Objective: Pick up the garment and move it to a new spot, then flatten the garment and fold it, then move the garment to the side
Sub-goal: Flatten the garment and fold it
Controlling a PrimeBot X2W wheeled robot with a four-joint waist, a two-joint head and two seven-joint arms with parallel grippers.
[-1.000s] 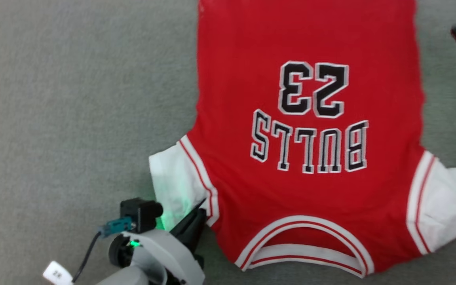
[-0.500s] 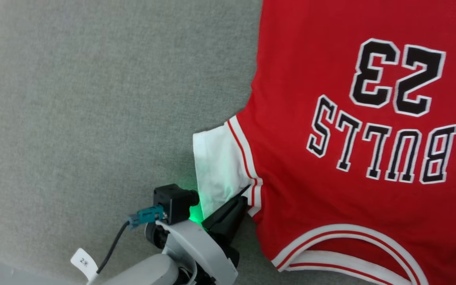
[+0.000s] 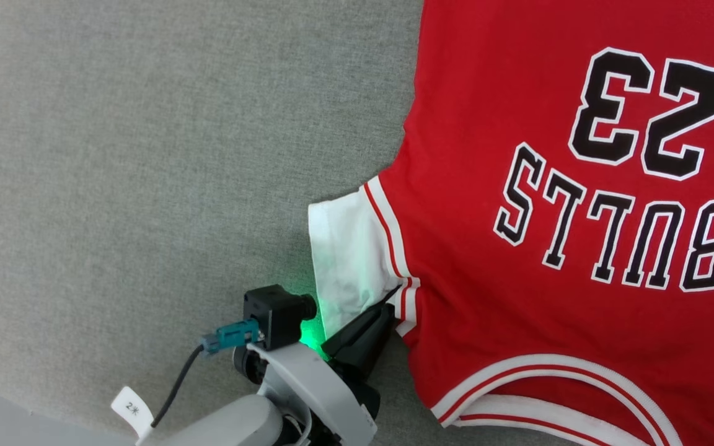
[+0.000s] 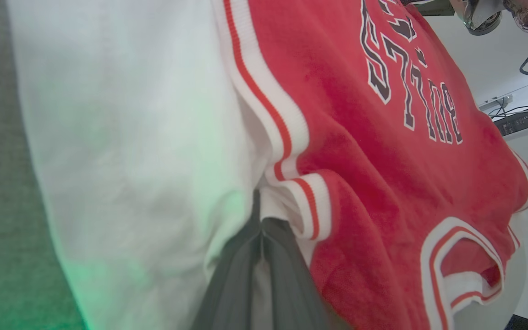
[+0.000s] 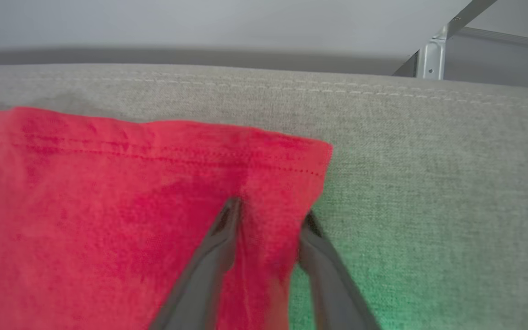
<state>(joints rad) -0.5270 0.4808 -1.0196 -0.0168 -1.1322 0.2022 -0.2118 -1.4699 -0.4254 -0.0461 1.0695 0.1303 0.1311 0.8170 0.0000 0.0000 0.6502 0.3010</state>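
A grey fabric-covered bench (image 3: 146, 155) serves as the working surface, and the broad bare stretch on the robot's left is judged to leave room for a shift or a fold. The garment (image 3: 518, 279) is laid front-up on the bench toward the robot's right. It lies mostly flat, with the collar nearest the robot and the lettering seen upside down. This spread is judged to let opposite ends be taken at once. The white sleeve (image 3: 348, 254) on the robot's left is spread on the bench beside the red body. Where that sleeve meets the striped trim (image 3: 388, 235), the cloth is puckered, because the left tool (image 3: 392, 296) is clamped together on the garment there; a seam is judged a firm place to pull from. At the far end, near the hem corner (image 5: 312, 151), the fingers of the right tool (image 5: 272, 210) are set apart, one on each side of a raised ridge of red cloth. A grip there is judged not yet made.
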